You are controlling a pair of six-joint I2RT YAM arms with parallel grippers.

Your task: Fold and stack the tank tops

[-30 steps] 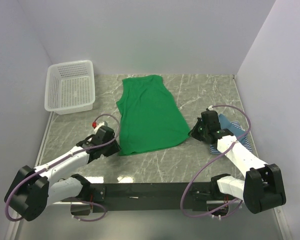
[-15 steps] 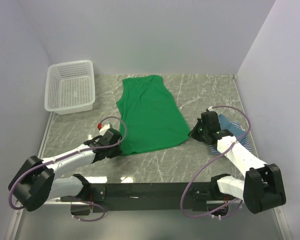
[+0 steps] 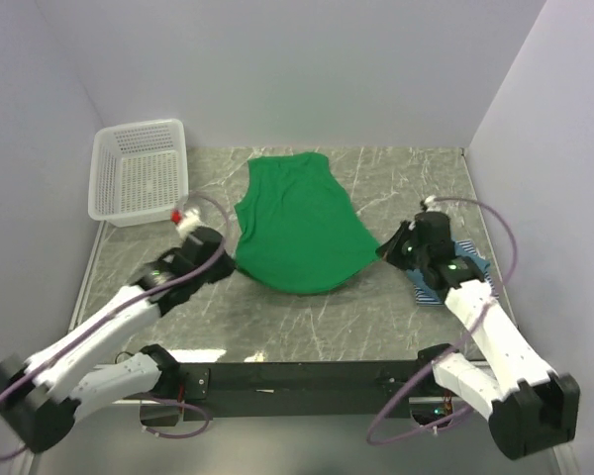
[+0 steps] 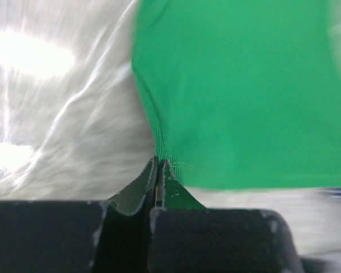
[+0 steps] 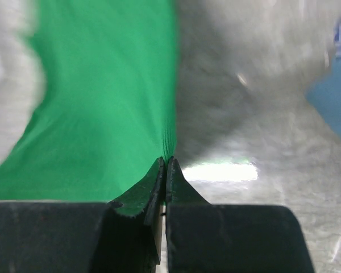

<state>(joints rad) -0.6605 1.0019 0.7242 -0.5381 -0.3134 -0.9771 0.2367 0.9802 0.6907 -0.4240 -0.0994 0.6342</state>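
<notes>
Marble tabletop [image 3: 317, 322], left gripper [image 4: 158, 163], right gripper [image 5: 166, 161] pinching green top [image 3: 297, 223] corners

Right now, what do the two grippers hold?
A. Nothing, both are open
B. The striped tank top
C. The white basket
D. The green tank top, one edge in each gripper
D: in the wrist views the left gripper and the right gripper are each shut on an edge of the green tank top.
</notes>
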